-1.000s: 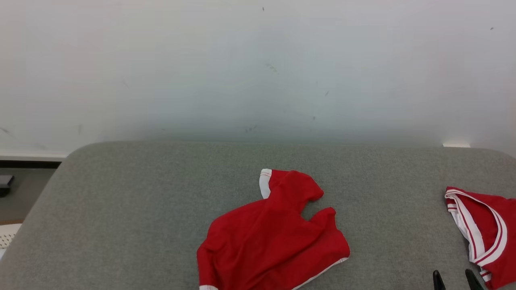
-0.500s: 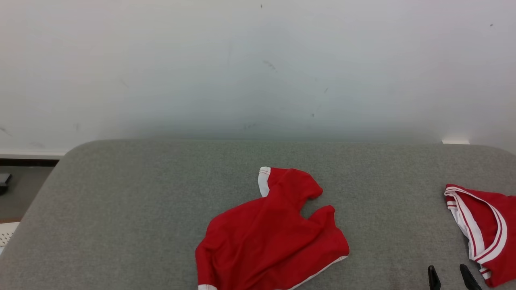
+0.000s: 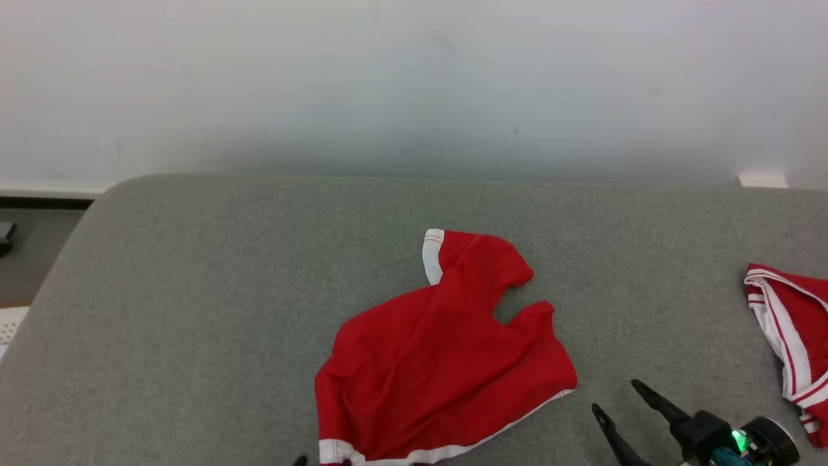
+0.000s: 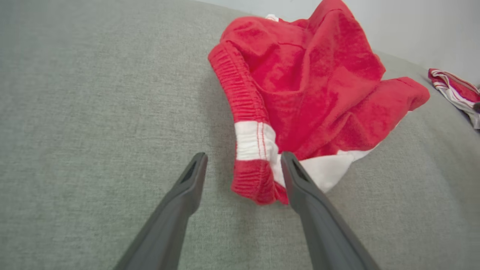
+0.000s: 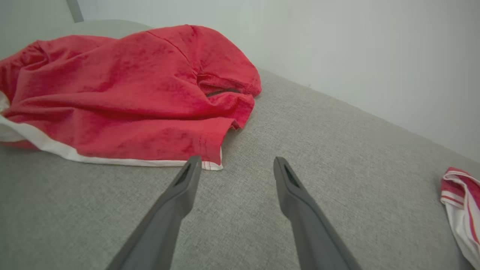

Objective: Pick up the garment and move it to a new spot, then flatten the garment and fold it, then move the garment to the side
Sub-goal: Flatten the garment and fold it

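Both hands stand wide, fingers well apart, gripping nothing. Seen from its own wrist, the left hand (image 4: 243, 157) has the white-banded near corner of the red garment (image 4: 307, 82) between its fingertips; whether either finger touches the cloth cannot be told, since the one on that view's right overlaps it. The right hand (image 5: 237, 160) hangs over bare surface, one fingertip just beside the garment's white-trimmed hem corner, apart from it.

Largest is the grey fabric-covered bench (image 3: 194, 291), running against a pale wall (image 3: 388, 77); its near edge and right end are cut off in the head view. The red garment lies crumpled near the bench's middle, slightly toward the robot, one part with a white cuff pointing toward the wall. Its nearest edge runs off the bottom of the head view, and folds hide its underside and much of its shape.

A second garment (image 3: 792, 323), red with white stripes, lies well apart on the right, cut by the frame edge, so its kind is hard to make out.

From the head, the left hand is a mere dark tip at the bottom edge.
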